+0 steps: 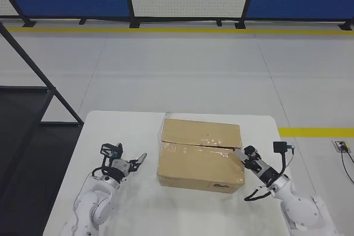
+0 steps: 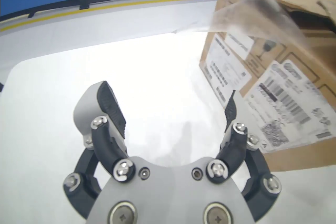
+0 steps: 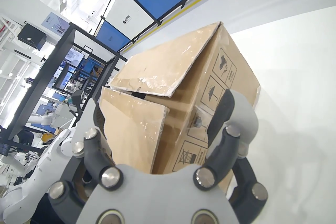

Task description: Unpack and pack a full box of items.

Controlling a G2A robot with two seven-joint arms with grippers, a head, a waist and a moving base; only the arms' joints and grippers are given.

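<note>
White table (image 1: 106, 130) with a cardboard box (image 1: 197, 159); right claw (image 3: 162, 107), spread, straddles a loose flap (image 3: 134, 128); left claw (image 2: 168, 93), spread, sits just beside the box. A one-sided pull may drag the box.

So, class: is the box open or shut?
Partly open. The box has its two top flaps tilted up and parted, no longer sealed flat, and loose tape hangs off one top edge.

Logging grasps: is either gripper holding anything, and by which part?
Nothing is held. The left gripper is open beside the box; the right gripper is open astride the end of a flap.
</note>
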